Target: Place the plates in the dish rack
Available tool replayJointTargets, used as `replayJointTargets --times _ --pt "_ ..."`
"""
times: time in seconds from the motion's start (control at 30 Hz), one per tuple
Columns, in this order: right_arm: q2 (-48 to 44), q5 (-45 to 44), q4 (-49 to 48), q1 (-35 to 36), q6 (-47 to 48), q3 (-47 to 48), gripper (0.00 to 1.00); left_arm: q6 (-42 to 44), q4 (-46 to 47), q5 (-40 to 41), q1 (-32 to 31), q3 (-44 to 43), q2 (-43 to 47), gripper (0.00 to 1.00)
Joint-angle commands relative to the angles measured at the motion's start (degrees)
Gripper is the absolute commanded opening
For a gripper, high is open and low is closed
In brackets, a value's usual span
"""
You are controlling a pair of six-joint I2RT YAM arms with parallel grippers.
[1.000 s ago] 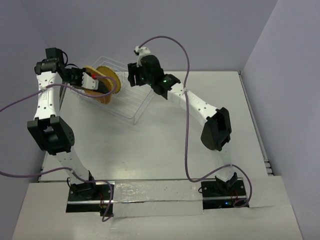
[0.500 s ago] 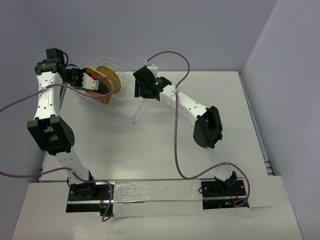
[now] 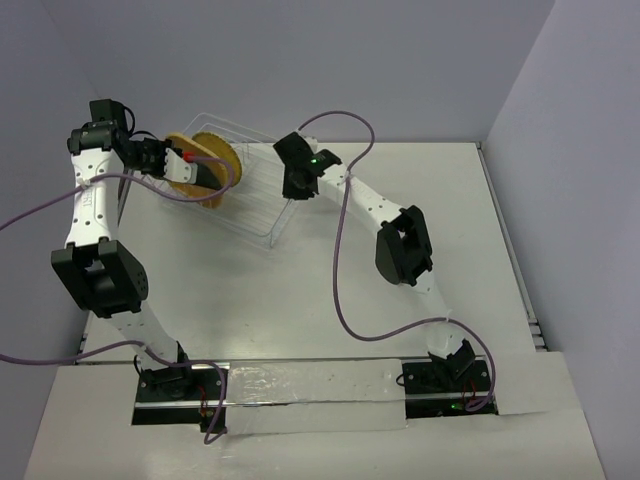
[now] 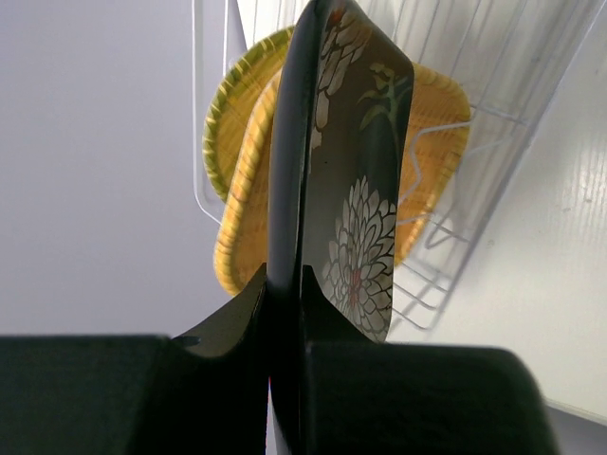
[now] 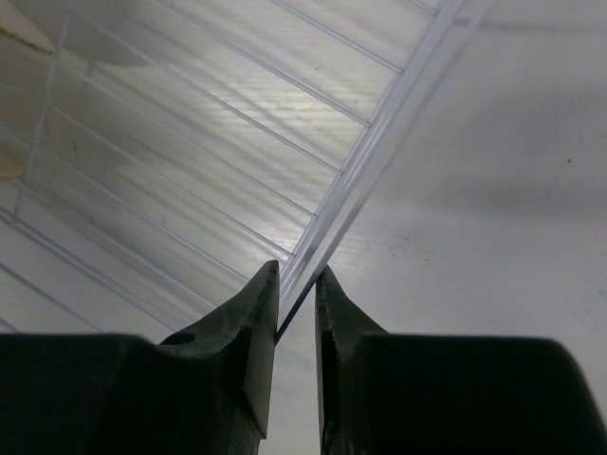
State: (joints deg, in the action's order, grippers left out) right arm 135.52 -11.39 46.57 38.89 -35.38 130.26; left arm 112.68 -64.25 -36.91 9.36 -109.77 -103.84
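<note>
The left gripper (image 4: pixel 285 284) is clamped tight on the rim of the black square plate with white flowers (image 4: pixel 365 190). It holds that plate upright on its edge, and in the left wrist view the plate runs away from the fingers toward 12 o'clock. Just behind the black plate stands the rounded-square orange woven-look plate (image 4: pixel 434 123), also on edge. Behind that one, toward 10 o'clock, the small round yellow woven-look plate (image 4: pixel 220 128) shows its ribbed rim. Both woven plates stand inside the clear thin-wire dish rack (image 3: pixel 268 215). The wrist view cannot settle whether the black plate touches the orange one or the rack's wires.

The right gripper (image 5: pixel 296 282) has its jaws drawn narrow, pinching the rack's thin top rim. That rim runs from between the fingertips up toward 1 o'clock in the right wrist view. The ribbed floor of the rack fills the 10 o'clock side of that view, and bare tabletop fills the 3 o'clock side.

Seen from above, the rack lies slantwise on the white table (image 3: pixel 250 300) toward its 11 o'clock corner. The left gripper reaches in from the rack's 9 o'clock end, where the three plates are gathered. The right gripper meets the rack's wall at 3 o'clock.
</note>
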Motion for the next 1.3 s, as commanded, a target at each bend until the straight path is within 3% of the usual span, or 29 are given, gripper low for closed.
replayJointTargets --times 0.0,0.2,0.57,0.83,1.0,1.27 --pt "-0.4 0.8 -0.7 -1.2 1.2 2.1 0.14 36.0 3.7 -7.3 -0.2 -1.6 5.0 0.00" --pt "1.2 -0.9 -1.0 -2.9 4.6 6.4 0.02 36.0 -0.9 -8.2 -0.2 -3.2 5.6 0.00" --pt "0.6 -3.7 -2.8 -4.5 11.2 6.7 0.02 35.9 -5.3 -9.3 -0.3 -0.5 9.6 0.00" --pt "-0.7 -3.4 -3.4 -4.7 11.6 5.8 0.11 35.9 -10.1 -6.0 -0.4 -3.0 7.5 0.00" --pt "-1.3 -2.8 -3.9 -4.7 11.5 4.7 0.24 35.7 -5.5 -7.0 -0.7 0.7 6.5 0.00" --pt "-1.5 -2.4 -4.6 -4.6 10.9 4.3 0.37 33.3 -2.1 -9.5 -1.2 0.5 4.7 0.00"
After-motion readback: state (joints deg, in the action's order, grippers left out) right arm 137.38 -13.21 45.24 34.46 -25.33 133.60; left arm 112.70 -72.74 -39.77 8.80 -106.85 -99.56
